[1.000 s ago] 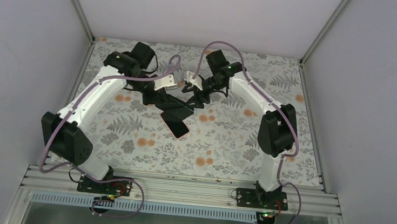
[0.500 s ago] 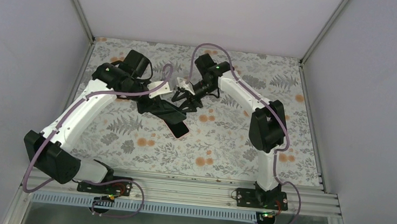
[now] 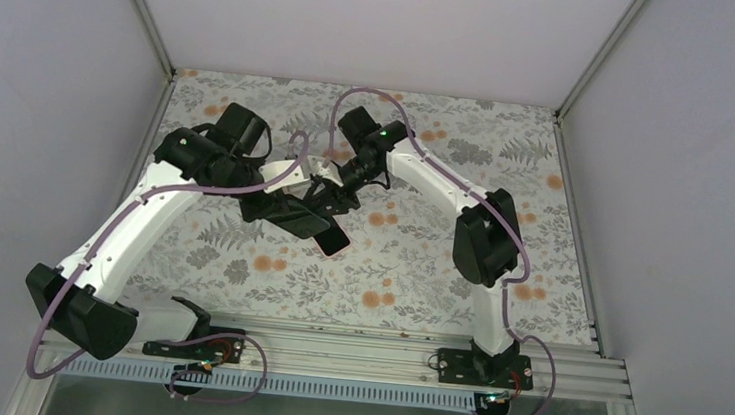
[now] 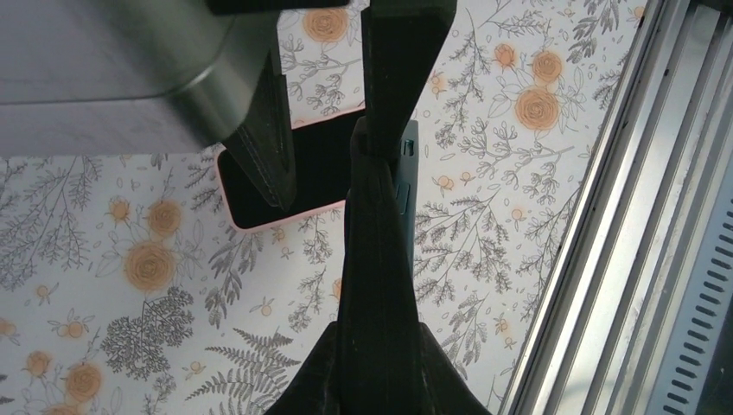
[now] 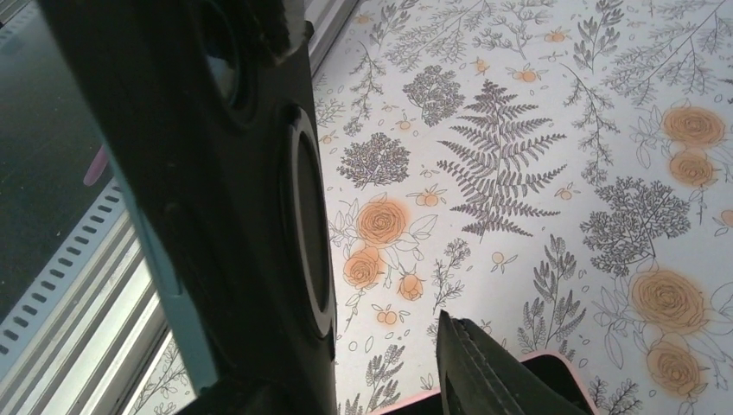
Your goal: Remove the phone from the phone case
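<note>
The flowered tabletop (image 3: 419,262) fills the floor of a white-walled booth, with a ribbed aluminium rail (image 3: 331,350) along its near edge. The left arm (image 3: 152,214) and the right arm (image 3: 436,178), each trailed by a purple cable (image 3: 373,96), lean in and meet over the middle, crowding the work and hiding most of it from above.

The phone (image 5: 251,173) is up off the tabletop, well above a second phone. It is a black slab with a pale blue rim, and two round camera rings show on its back in the right wrist view. In the left wrist view it appears edge-on as a thin strip (image 4: 408,186), its side buttons facing right. The left gripper (image 4: 380,156) has its jaws pinched narrow on the phone.

The second phone, pink-rimmed with a dark screen, lies flat and screen up. From above only its near right corner (image 3: 333,242) pokes out, pointing toward the rail, so its long axis seems to slant from far left to near right.

The right gripper (image 3: 328,189) reaches into the same spot. One finger (image 5: 484,367) sits low by the pink rim. The jaws stand partly open, though I cannot tell whether they are moving.
</note>
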`<state>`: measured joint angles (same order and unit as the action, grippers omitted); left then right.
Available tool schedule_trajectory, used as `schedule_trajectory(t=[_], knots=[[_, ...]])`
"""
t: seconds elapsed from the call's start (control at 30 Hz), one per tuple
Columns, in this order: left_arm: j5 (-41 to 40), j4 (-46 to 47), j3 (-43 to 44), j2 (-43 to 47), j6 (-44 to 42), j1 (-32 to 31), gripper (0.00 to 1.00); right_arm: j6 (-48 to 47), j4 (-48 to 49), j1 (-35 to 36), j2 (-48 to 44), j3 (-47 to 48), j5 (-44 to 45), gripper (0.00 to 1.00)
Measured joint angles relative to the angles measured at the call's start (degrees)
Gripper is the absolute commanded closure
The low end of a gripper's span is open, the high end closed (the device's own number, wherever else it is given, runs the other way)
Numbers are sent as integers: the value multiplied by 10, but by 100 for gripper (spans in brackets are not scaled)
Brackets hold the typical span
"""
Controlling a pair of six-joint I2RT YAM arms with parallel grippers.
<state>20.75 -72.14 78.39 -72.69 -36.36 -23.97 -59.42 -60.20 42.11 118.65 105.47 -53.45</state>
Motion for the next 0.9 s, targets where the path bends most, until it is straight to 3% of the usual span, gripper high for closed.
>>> schedule_trajectory(t=[0.07, 0.1, 0.4, 0.53, 0.67, 0.73, 0.77, 0.87, 0.9], knots=[[-2, 4, -1, 1, 2, 1, 98, 3, -3, 1, 0, 3, 2, 79], [-3, 6, -2, 2, 2, 3, 98, 6, -7, 1, 0, 4, 2, 94], [-2, 17, -11, 10, -1, 11, 97, 3, -15, 7, -2, 2, 0, 97], [13, 17, -11, 14, -7, 14, 70, 3, -20, 7, -10, -1, 1, 97], [34, 93, -2, 27, -21, 21, 48, 18, -58, 9, -13, -3, -51, 97], [44, 132, 6, 34, -30, 22, 24, 29, -71, 9, -15, -4, -77, 97], [49, 155, 14, 37, -32, 22, 17, 34, -78, 8, -15, -4, -87, 97], [50, 190, 32, 42, -38, 24, 1, 43, -84, -1, -20, -5, -133, 97], [49, 204, 36, 45, -41, 25, 0, 47, -84, -8, -24, -5, -144, 97]])
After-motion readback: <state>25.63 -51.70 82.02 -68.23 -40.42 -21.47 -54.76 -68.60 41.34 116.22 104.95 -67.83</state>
